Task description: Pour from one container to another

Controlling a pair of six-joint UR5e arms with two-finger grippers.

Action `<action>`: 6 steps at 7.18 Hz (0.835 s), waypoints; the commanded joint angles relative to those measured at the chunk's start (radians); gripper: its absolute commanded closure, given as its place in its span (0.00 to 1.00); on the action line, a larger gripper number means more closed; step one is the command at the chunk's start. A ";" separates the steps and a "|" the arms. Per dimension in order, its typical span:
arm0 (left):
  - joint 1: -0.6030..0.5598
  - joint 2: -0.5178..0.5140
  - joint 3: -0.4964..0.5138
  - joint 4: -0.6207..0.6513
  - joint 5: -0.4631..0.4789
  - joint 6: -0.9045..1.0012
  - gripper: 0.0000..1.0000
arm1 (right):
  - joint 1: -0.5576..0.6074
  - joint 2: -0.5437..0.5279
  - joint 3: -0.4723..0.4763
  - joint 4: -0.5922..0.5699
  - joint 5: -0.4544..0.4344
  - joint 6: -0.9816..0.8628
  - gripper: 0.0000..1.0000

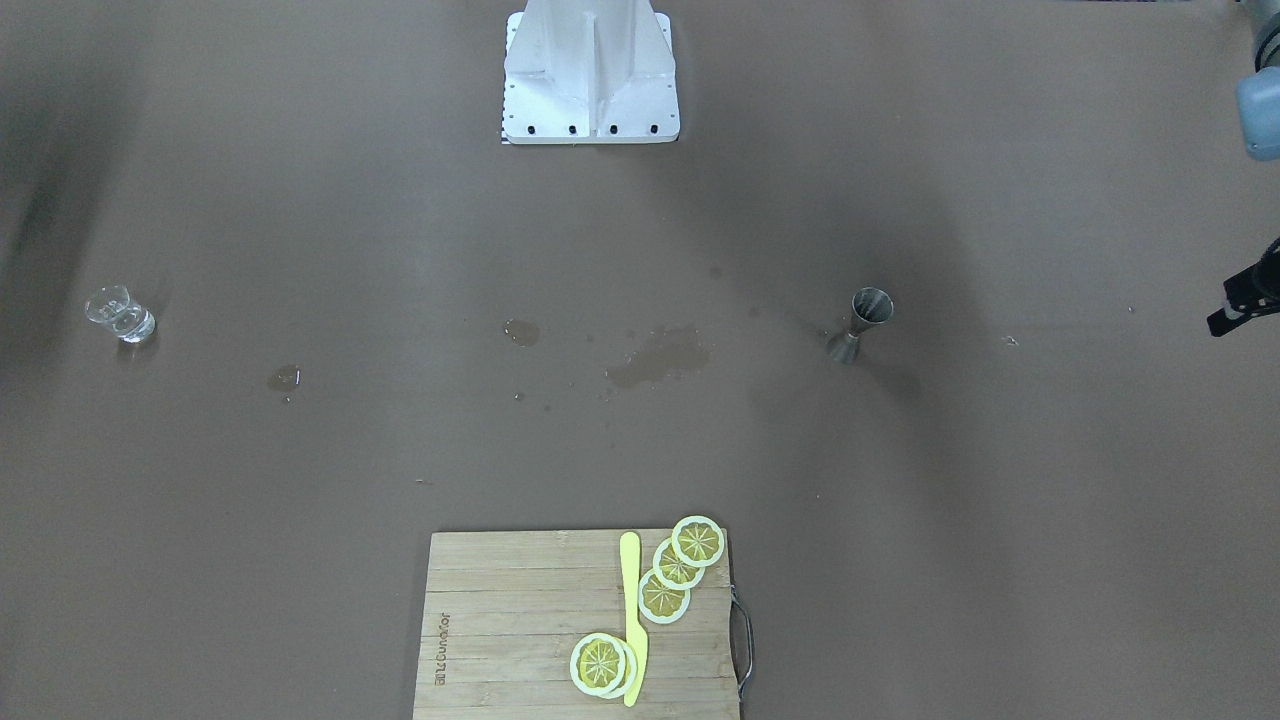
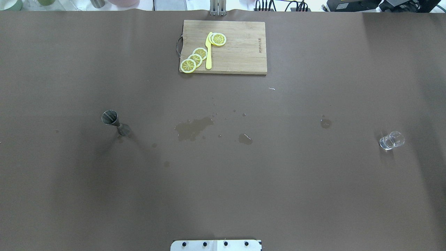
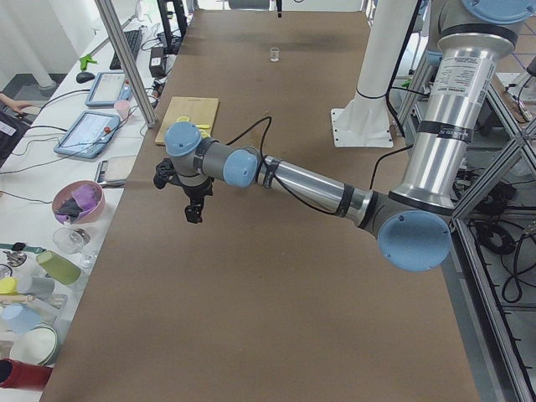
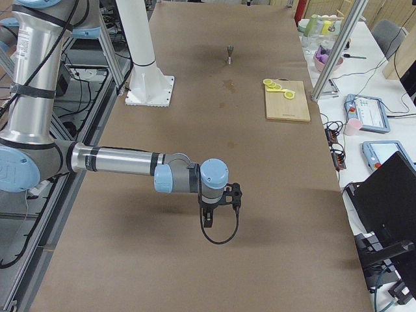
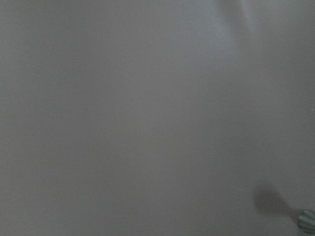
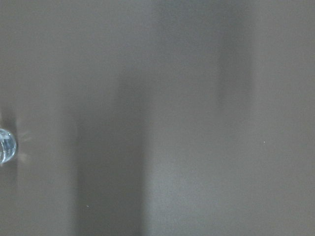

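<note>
Left to right, overhead | my left gripper (image 3: 194, 209): above table (image 2: 69, 195), jaw state indiscernible | jigger (image 2: 115, 122): upright, 9 o'clock | wet patches (image 2: 193, 127): centre | cutting board (image 2: 240, 52): 12 o'clock | glass cup (image 2: 391, 140): upright, 3 o'clock | my right gripper (image 4: 206, 222): jaw state indiscernible.

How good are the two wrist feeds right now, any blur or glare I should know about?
Left wrist view: soft, nearly featureless, only a blurred sliver of the jigger and its shadow at lower right. Right wrist view: soft too, broad shadow bands down the table, the glass cup cut off at the left edge, glinting. Overhead view: sharp.
</note>
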 commanded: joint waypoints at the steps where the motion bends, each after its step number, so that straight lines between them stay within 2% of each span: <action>1: -0.114 0.095 0.003 0.109 0.003 0.268 0.02 | 0.000 0.000 0.000 0.000 0.002 0.000 0.00; 2: -0.166 0.141 0.009 0.109 0.005 0.359 0.02 | 0.000 0.000 0.000 0.000 0.001 0.000 0.00; 3: -0.214 0.234 0.006 0.086 0.002 0.419 0.02 | 0.000 0.000 0.000 0.000 -0.001 0.000 0.00; 6: -0.265 0.297 -0.023 0.069 0.031 0.420 0.02 | 0.000 0.002 0.001 0.000 0.002 0.000 0.00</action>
